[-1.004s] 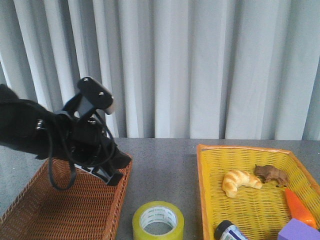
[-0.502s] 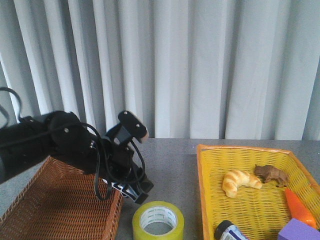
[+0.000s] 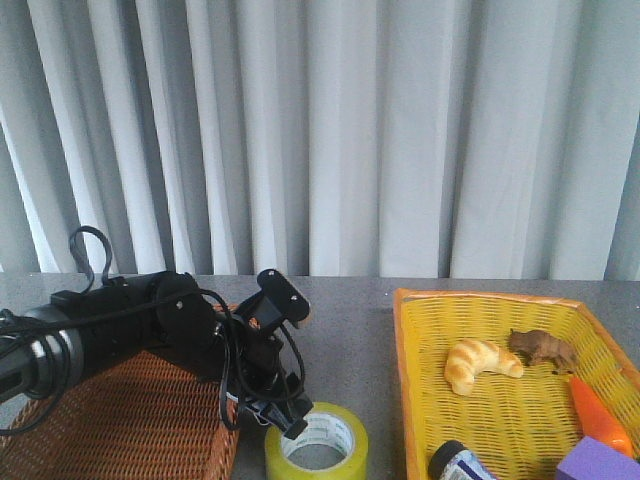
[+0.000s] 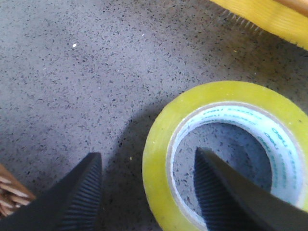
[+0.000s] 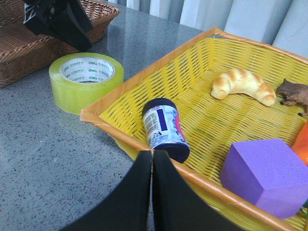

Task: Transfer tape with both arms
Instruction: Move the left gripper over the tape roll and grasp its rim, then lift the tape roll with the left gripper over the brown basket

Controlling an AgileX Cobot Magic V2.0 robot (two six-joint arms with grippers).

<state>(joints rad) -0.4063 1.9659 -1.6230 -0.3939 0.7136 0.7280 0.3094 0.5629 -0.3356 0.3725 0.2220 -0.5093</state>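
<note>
One roll of tape (image 3: pixel 316 443) lies flat on the grey table (image 3: pixel 340 320) between two baskets, hole upward, translucent yellow around a white printed core. Left gripper (image 4: pixel 147 190) gapes astride its wall, gripping nothing; right gripper (image 5: pixel 152 192) closed, empty.

Pale grey pleated curtain (image 3: pixel 400 140) across the whole upper part of the front view, hanging in vertical folds, evenly lit. Below it, speckled grey stone-look tabletop (image 3: pixel 340 320) filling the lower part, faintly glossy, with soft shadows.
</note>
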